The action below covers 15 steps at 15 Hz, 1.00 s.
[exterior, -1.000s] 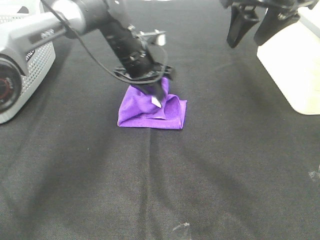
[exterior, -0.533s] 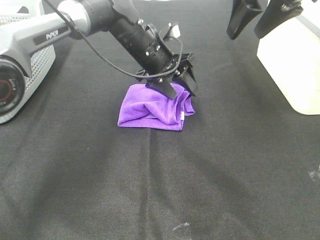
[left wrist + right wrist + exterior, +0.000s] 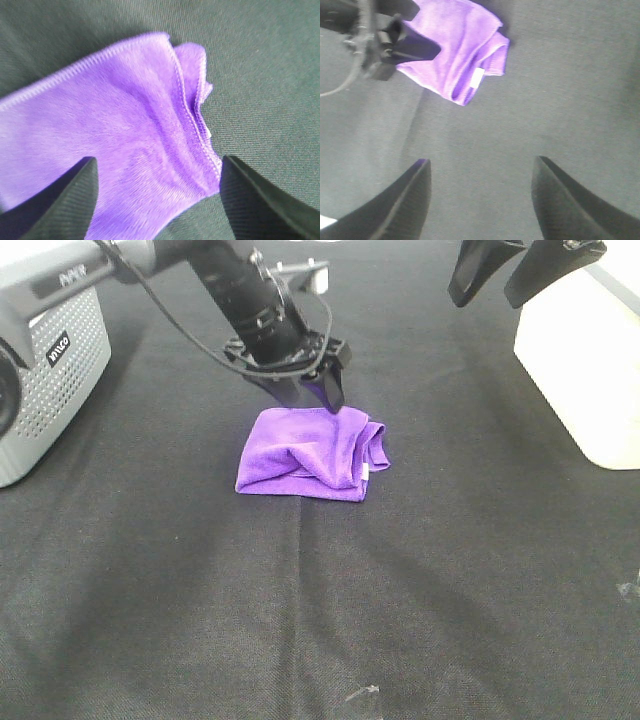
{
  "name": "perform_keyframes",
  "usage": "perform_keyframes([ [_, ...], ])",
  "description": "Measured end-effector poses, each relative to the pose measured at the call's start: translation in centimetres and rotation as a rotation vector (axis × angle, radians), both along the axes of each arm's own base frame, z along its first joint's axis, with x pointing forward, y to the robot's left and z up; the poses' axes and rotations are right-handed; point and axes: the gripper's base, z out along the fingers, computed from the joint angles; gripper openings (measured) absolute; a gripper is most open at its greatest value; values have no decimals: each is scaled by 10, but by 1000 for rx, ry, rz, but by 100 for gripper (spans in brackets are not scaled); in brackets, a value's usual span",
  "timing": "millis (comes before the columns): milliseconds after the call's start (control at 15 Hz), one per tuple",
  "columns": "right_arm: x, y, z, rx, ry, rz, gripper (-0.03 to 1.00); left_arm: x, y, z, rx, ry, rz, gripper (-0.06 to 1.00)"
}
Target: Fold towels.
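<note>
Towel: purple microfibre cloth (image 3: 312, 454), folded, rumpled, on black desk (image 3: 450, 570).
L claw (image 3: 312, 392): open, just above cloth, prob. not touching.
R claw (image 3: 523, 268): open, empty, well apart.

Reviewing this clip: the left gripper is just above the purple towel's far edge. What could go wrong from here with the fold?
1. The purple towel lies bunched, its right edge curled into loose layers, so the fold may end uneven unless flattened.
2. The left gripper hangs open right over the far edge; a low move could snag the cloth and drag it.
3. The right gripper sits open, far off beside the white box, so nothing pins the towel against sliding.
</note>
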Motion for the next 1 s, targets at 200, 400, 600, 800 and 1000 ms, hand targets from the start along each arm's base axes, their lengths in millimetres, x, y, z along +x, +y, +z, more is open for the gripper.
perform_keyframes([
  [200,0,0,0,0,0,0,57,1,-3,-32,-8,74,6,63],
  [400,0,0,0,0,0,0,57,-2,-12,-62,-87,185,26,63],
  [600,0,0,0,0,0,1,57,-4,-19,-72,-171,271,69,63],
  [800,0,0,0,0,0,1,57,-5,-21,-71,-205,304,100,63],
  [1000,0,0,0,1,0,1,57,-5,-20,-58,-204,284,109,64],
])
